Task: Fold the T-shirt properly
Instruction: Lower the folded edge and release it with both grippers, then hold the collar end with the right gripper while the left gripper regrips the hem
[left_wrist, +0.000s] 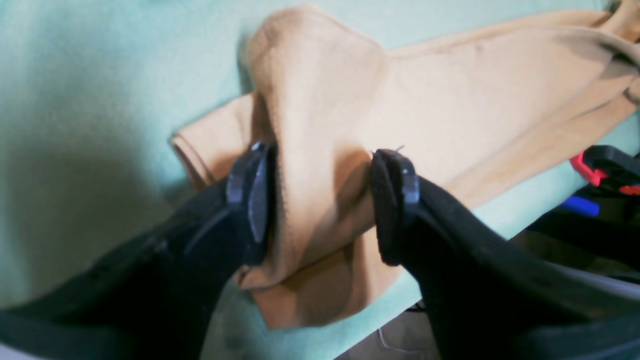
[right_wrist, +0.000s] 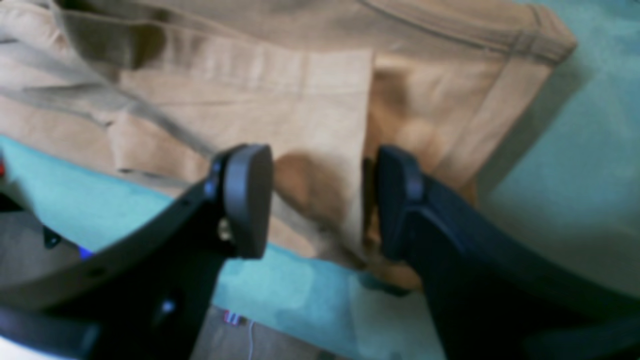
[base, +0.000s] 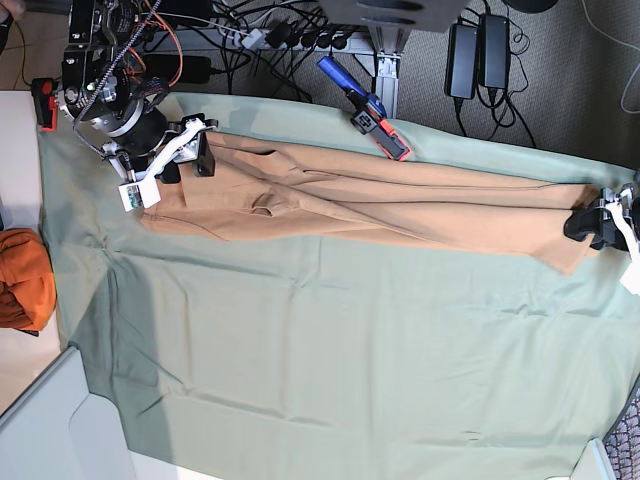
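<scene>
One T-shirt (base: 370, 205) is lying stretched across one sage-green sheet (base: 330, 340), with two grippers sitting at its ends, the right gripper (base: 185, 150) at one end and the left gripper (base: 592, 225) at the other. Beside the sheet, one bunched orange cloth (base: 22, 278) is sitting, one blue-and-red clamp (base: 365, 108) is lying at its far edge, and two black power bricks (base: 477, 55) are resting beyond that edge.

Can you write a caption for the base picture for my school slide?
Two open grippers, right and left, sit at opposite ends of a long tan T-shirt on a green cloth.
</scene>
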